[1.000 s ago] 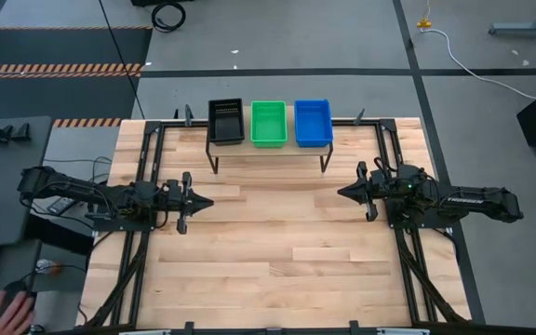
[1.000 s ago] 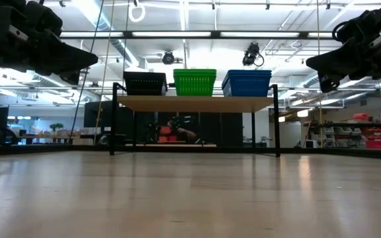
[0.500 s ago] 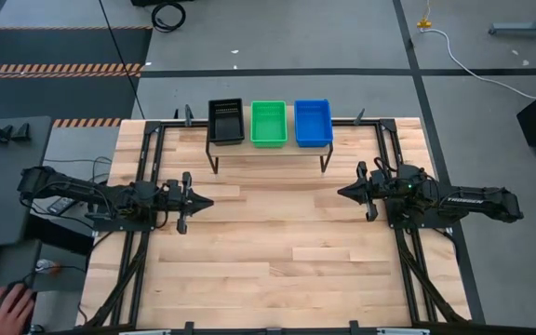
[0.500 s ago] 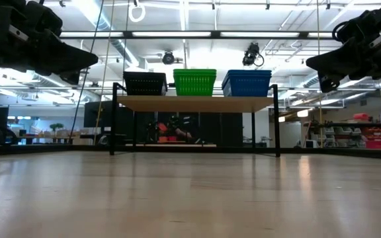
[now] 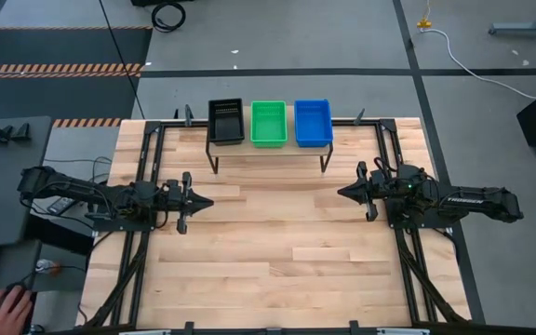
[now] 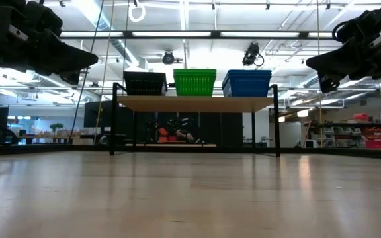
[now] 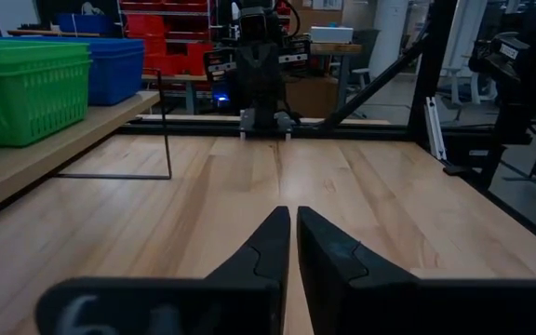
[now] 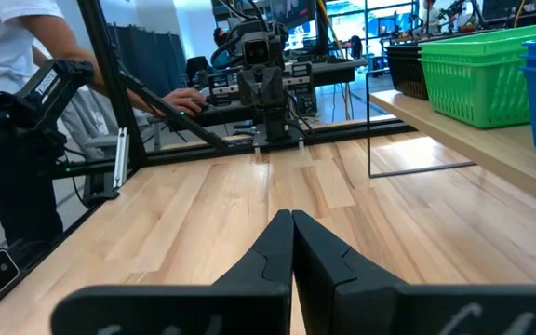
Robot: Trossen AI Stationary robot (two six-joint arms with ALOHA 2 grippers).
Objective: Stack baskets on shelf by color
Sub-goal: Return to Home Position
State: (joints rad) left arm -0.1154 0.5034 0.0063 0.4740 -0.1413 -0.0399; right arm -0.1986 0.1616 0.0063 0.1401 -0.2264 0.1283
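Note:
Black baskets (image 5: 225, 121), green baskets (image 5: 269, 123) and blue baskets (image 5: 313, 122) stand side by side on the shelf (image 5: 268, 147) at the table's far edge; in the low view each colour (image 6: 144, 83) (image 6: 194, 82) (image 6: 247, 83) rests on the shelf's wooden top (image 6: 194, 103). How many are nested in each I cannot tell. My left gripper (image 5: 208, 202) is shut and hovers over the table's left side, pointing right, also seen in its wrist view (image 7: 292, 219). My right gripper (image 5: 341, 193) is shut, hovers at the right side pointing left (image 8: 292, 221). Both hold nothing.
Bare wooden tabletop (image 5: 277, 242) lies between the two grippers and in front of the shelf's thin black legs (image 5: 216, 160). A black frame (image 5: 147, 223) runs along the table's sides. A person's hand (image 5: 7, 307) rests on a mouse left of the table.

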